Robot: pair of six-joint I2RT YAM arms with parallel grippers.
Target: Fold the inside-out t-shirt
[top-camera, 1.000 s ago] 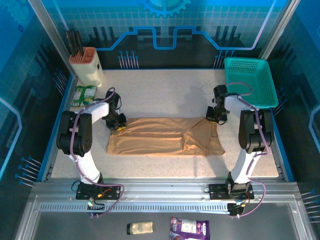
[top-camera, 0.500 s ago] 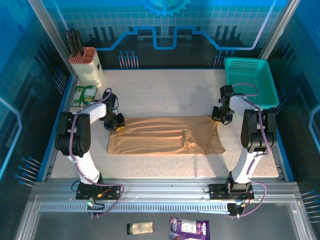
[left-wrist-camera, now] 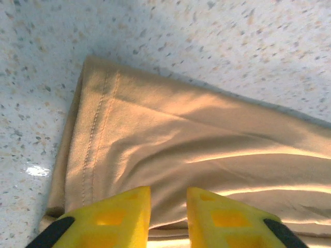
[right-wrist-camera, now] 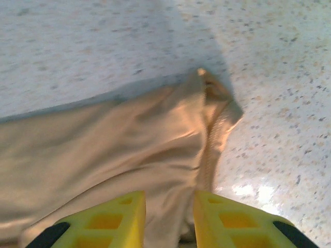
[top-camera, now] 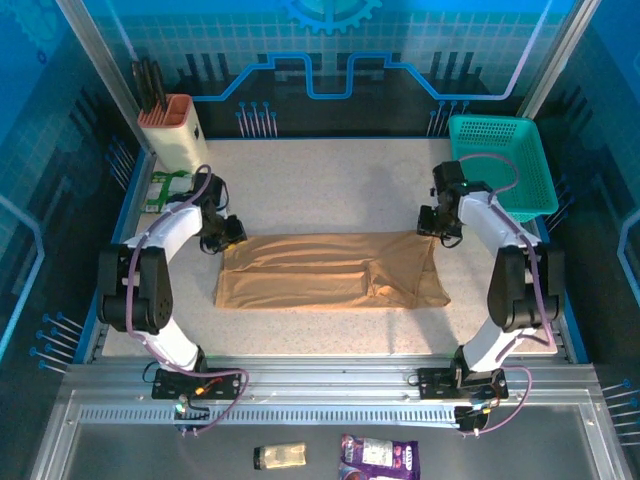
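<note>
So the tan t-shirt is lying flat in the middle of the tabletop, folded into a long band running left to right, with a ridge of doubled fabric showing along its middle. Its right end is flaring out a bit wider than the left.

The left pincer is sitting right at the shirt's far-left corner. From the left wrist camera its yellow fingers are standing a narrow gap apart, with the stitched hem lying just past the tips and nothing looking pinched between them. The right pincer is hanging over the far-right corner, also parted narrowly, and the bunched corner of the fabric is poking out just beyond its tips.

Further out, a teal basket is sitting at the far-right corner of the tabletop and a knife block at the far-left.
</note>
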